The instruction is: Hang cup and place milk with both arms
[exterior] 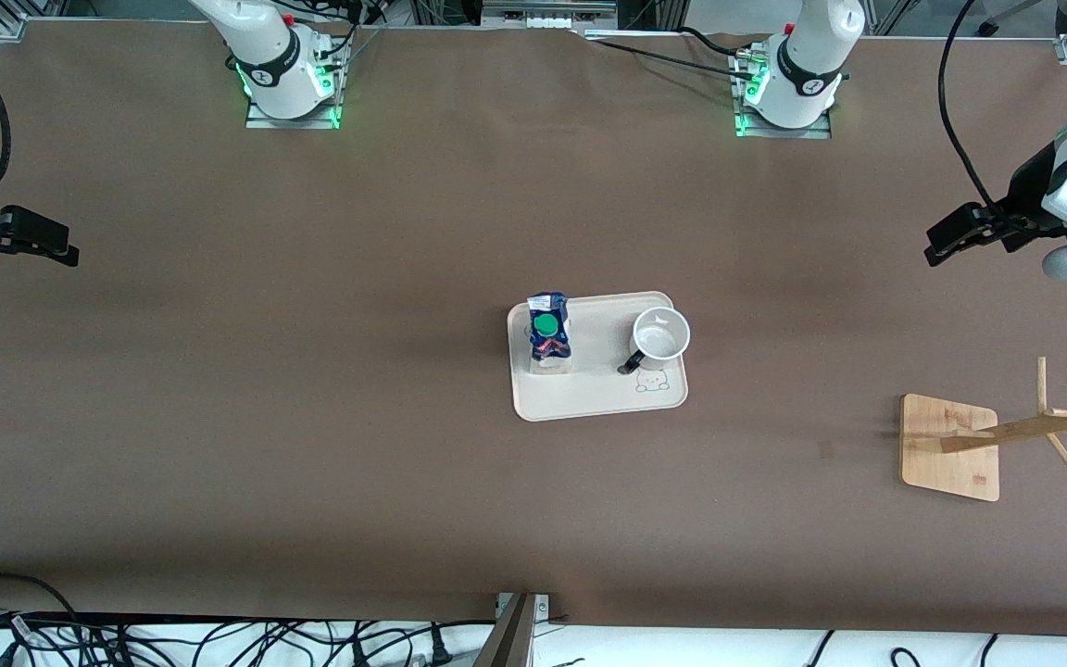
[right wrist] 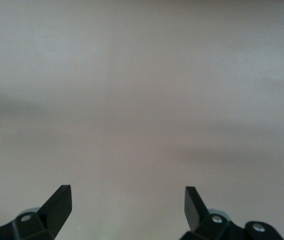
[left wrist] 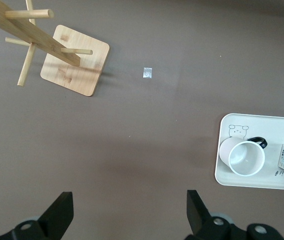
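A: Both grippers first. We read the left gripper (exterior: pixel 946 243) over bare table at the left arm's end, fingers spread wide and holding nothing; its wrist view shows the two fingertips (left wrist: pixel 62 207) far apart. The right gripper (exterior: pixel 56 248) hangs over the right arm's end of the table, and its wrist view shows its fingers (right wrist: pixel 59 200) equally wide, also holding nothing. Both arms wait.

B: Largest items next?

A: We see the brown table (exterior: pixel 311 417), then the wooden mug rack (exterior: pixel 1006 435) on its square base toward the left arm's end. The beige tray (exterior: pixel 598 398) sits mid-table. On it stands the milk (exterior: pixel 549 333), upright, green cap up, at the end toward the right arm. The cup (exterior: pixel 660 335) stands upright beside it at the other end, its black handle toward the milk.

B: What differs between views?

A: Only the left wrist view shows a small pale scrap (left wrist: pixel 147 72) clearly, between rack and tray. The right wrist view shows bare table only.
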Tool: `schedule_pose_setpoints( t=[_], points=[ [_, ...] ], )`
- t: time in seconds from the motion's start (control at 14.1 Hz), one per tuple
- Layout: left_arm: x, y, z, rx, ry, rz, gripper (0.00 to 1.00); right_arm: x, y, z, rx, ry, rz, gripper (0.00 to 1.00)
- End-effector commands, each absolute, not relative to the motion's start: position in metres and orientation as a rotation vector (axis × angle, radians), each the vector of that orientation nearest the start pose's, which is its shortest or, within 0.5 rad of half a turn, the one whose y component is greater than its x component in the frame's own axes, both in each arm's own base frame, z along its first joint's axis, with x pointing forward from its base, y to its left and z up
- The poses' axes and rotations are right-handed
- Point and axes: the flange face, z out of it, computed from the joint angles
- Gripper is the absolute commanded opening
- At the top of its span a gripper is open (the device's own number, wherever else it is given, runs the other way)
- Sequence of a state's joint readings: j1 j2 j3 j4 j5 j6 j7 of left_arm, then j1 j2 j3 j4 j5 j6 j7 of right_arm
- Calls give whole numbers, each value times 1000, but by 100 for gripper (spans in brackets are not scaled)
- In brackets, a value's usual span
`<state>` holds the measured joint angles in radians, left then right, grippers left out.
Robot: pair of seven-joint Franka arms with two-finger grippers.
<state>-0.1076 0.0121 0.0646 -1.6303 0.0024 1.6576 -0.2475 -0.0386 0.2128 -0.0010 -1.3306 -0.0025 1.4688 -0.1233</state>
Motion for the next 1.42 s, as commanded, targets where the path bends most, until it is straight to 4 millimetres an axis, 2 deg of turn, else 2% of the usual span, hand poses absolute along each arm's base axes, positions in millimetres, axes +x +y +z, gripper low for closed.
schedule_pose_setpoints(
  t=[0.0,0.35,0.71,0.85,1.06,1.35],
  points=[
    [561,-24,597,-3122,-292,-42,100,604,-25,607,-3116,-131,115,100],
    [561,-24,597,-3123,-289,-42,100,604,-22,607,-3114,-138,120,100],
    [561,-23,597,-3122,-292,-42,100,604,-16,606,-3045,-35,121,100],
    [561,-24,597,-3123,-289,-42,100,599,-15,603,-3038,-40,186,100],
    [561,-24,597,-3123,-289,-42,100,600,-9,603,-3032,-55,179,100],
    [562,-23,596,-3121,-289,-38,100,604,9,602,-2880,-62,159,100]
  ],
)
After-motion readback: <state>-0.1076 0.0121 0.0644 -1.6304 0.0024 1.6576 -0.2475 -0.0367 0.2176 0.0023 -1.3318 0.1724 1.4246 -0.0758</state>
